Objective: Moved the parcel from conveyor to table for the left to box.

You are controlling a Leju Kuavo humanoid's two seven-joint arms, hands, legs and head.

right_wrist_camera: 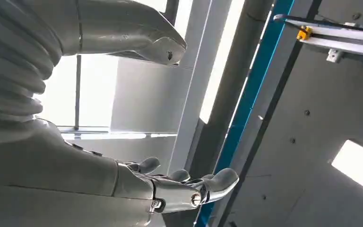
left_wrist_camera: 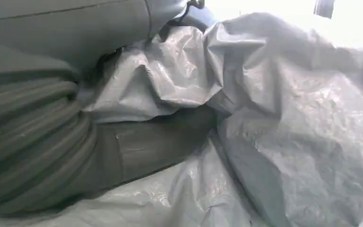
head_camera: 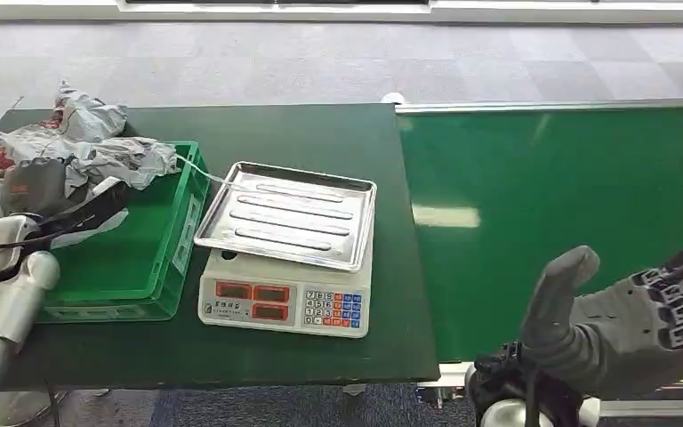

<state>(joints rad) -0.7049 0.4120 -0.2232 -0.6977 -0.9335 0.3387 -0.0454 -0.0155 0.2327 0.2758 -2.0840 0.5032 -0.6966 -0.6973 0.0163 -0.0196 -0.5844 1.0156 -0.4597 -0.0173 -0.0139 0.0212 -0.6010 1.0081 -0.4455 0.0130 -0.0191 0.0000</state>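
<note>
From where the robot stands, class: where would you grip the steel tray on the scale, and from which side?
Grip the steel tray by its raised rim at the near right corner, coming from the right. The rim overhangs the scale, leaving room beneath for fingers, and the green crate crowds the left side.

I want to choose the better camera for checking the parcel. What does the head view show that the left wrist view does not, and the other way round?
The head view alone shows the green crate, the scale with its empty metal tray, the empty conveyor belt and the open right hand. The left wrist view alone shows, close up, the crumpled grey film with the left hand's thumb lying against it. Both show the grey parcel bag and the left hand.
</note>
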